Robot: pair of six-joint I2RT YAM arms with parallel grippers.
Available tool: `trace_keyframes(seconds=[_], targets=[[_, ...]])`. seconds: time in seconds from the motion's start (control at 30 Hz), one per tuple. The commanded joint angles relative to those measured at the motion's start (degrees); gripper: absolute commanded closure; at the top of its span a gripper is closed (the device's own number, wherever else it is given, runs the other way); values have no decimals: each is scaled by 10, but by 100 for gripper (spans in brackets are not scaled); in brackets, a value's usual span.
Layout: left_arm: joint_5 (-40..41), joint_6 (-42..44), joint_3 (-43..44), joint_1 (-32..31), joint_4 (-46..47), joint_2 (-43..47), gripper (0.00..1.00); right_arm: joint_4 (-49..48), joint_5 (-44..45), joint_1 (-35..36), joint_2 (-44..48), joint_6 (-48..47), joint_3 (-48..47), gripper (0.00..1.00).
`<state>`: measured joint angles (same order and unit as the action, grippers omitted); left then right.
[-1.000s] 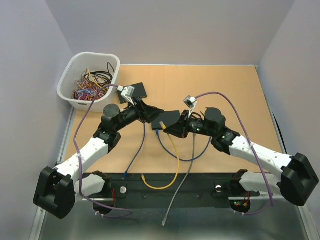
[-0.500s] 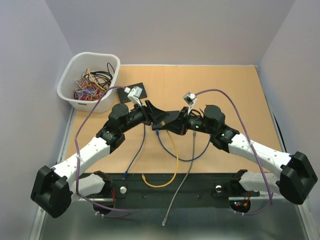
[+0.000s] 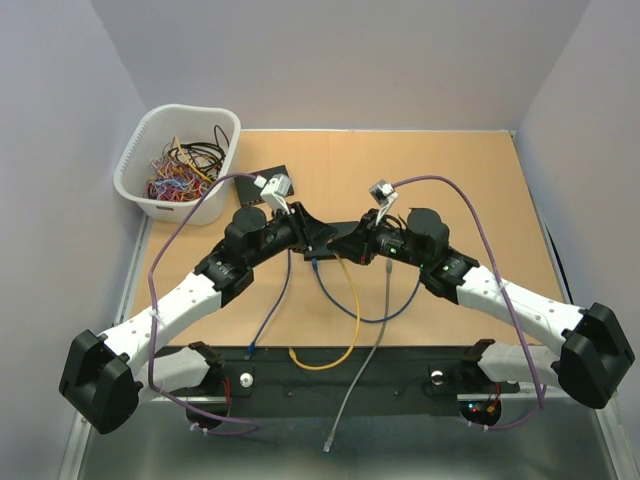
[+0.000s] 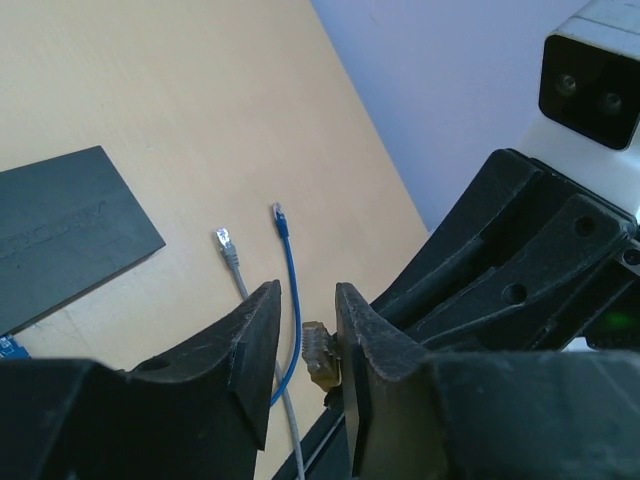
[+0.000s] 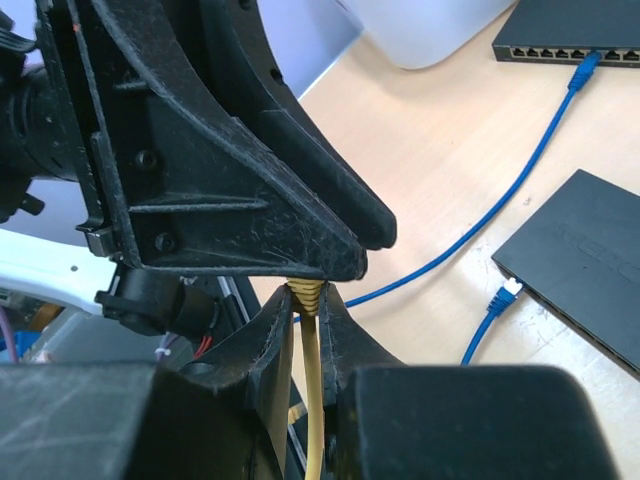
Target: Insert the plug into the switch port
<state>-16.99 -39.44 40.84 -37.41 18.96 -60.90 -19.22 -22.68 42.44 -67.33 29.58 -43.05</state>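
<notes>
right fingers [image 5: 262,345] clenched on the yellow cable [image 5: 312,410] just below its plug [image 4: 318,356], near the switch [image 5: 590,260]; left fingers [image 4: 250,345] bracket the plug, whether grasping i cannot tell.

Yellow plug [image 4: 318,357] partly hidden by left pincer [image 4: 307,300] finger; switch [image 4: 70,225] cut off at picture edge.

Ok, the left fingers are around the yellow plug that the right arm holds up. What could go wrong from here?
The yellow plug sits against one of the left fingers with a gap on the other side, so closing may twist it into a skewed grip. The right fingers pinch the yellow cable just behind the plug, nose to nose with the left ones; they could clash, or a tug between arms could strain the cable.
</notes>
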Motion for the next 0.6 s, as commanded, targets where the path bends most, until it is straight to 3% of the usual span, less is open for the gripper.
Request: trace_keyframes(seconds=[0.0,0.2,0.3,0.33,0.43,0.57], targets=[[28,11,30,1,-7,12,61,-3,14,-2,0,-19,-32,100],[35,14,42,1,-14,5,55,8,28,-2,7,-23,-24,99],[34,14,42,-1,-15,3,65,9,29,-2,5,-22,-27,100],[35,14,42,-2,-14,3,74,8,29,-2,4,-23,-28,100],[34,15,42,-4,-16,2,87,9,29,-2,-3,-22,-32,100],[33,18,42,-6,-17,5,93,7,32,-2,-9,-22,-34,100]])
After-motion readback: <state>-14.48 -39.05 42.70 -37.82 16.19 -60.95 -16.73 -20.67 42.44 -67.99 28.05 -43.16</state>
